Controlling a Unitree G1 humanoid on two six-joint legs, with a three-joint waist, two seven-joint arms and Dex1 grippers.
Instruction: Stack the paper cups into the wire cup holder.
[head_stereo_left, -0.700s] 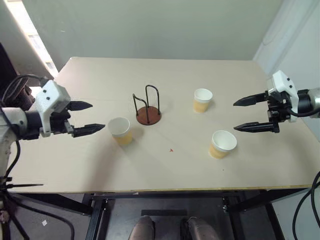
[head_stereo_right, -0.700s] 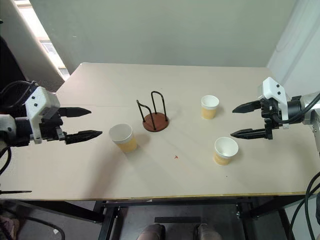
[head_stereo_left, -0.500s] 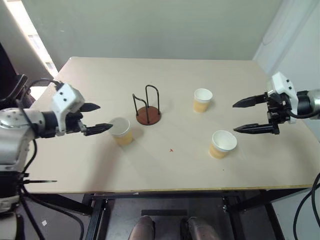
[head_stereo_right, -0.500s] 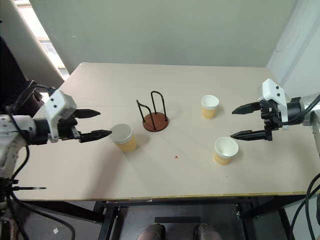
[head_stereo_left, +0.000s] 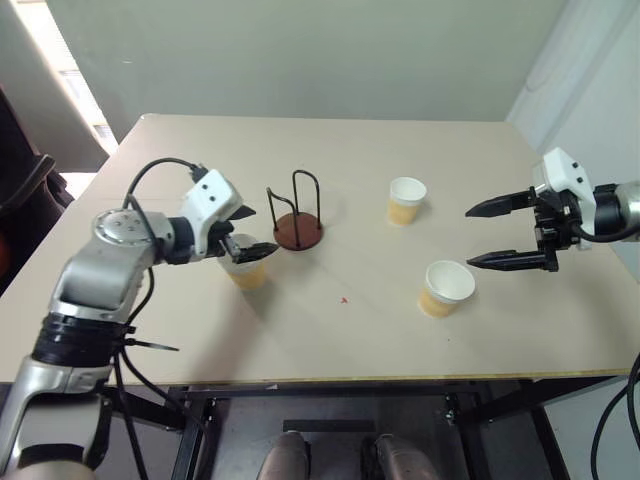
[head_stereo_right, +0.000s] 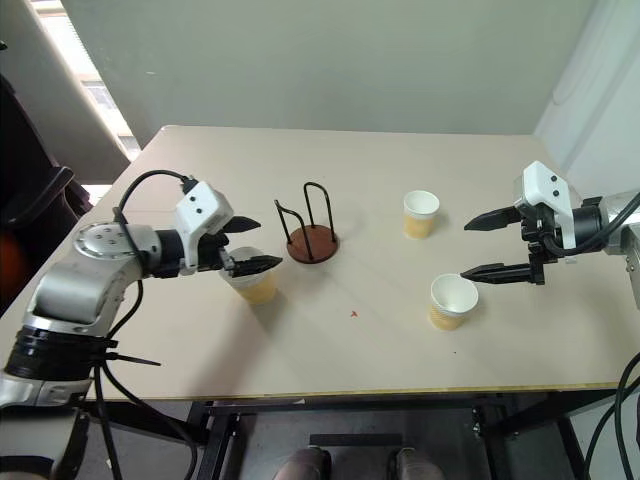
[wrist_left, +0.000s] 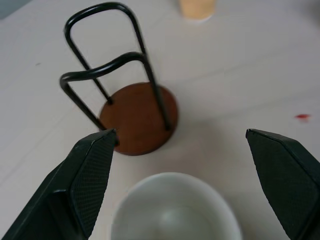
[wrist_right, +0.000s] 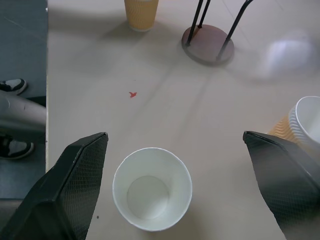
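Pale table (head_stereo_left: 330, 340), seen from the head camera.

Wire cup holder (head_stereo_left: 296, 222) upright, centre-left of frame: reddish-brown disc base, black wire loops, no cup inside.

Three paper cups, all upright, mouths up, well apart from one another:
- left cup (head_stereo_left: 244, 268), just left of and below the holder, near its base but not touching.
- far cup (head_stereo_left: 405, 200), right of centre, upper part of the table.
- near cup (head_stereo_left: 444, 288), lower right of centre.

Left gripper (head_stereo_left: 246, 232) at the left cup, jaws spread wide, one finger above the rim in the frame, the other across the lower edge of the mouth. Contact with the rim hard to judge from the head view; in the left wrist view the fingers (wrist_left: 87, 170) stand clear on either side of the cup's mouth, nothing pinched.

Right gripper (head_stereo_left: 492, 234) at the right edge of frame, jaws spread wide, empty, lower finger tip just right of the near cup, apart from it.

Small red mark (head_stereo_left: 343, 299) on the table, between left cup and near cup.
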